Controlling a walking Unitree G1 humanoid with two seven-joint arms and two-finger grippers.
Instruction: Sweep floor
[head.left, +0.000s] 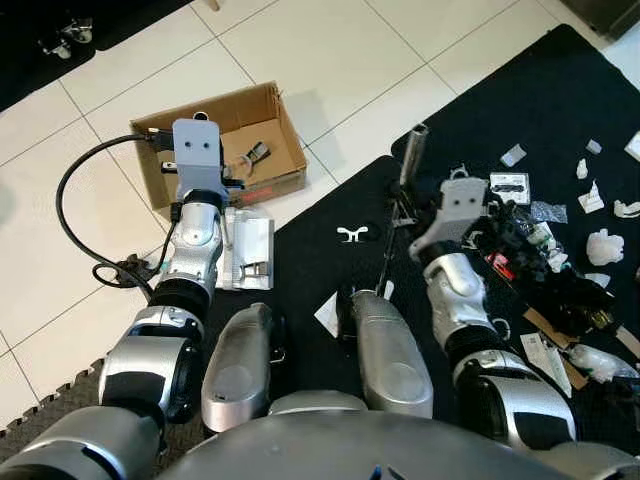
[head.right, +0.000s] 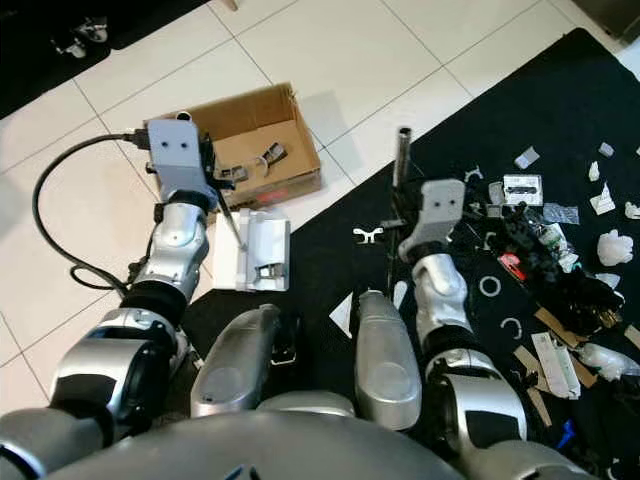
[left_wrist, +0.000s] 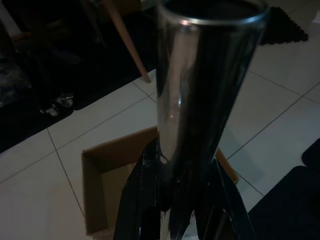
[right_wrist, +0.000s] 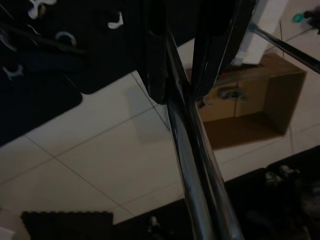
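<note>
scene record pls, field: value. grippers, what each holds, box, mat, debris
left gripper: shut on metal tube, above the cardboard box
right gripper: shut on thin metal pole
cardboard box: open, on white tile floor, a few small items inside
white dustpan: on the tile beside the box, at the mat edge
black mat: to the robot's right, partly over the tile
debris: white scraps and mixed litter scattered on the mat, densest at the right
black cable: loops over the tile by the left arm
</note>
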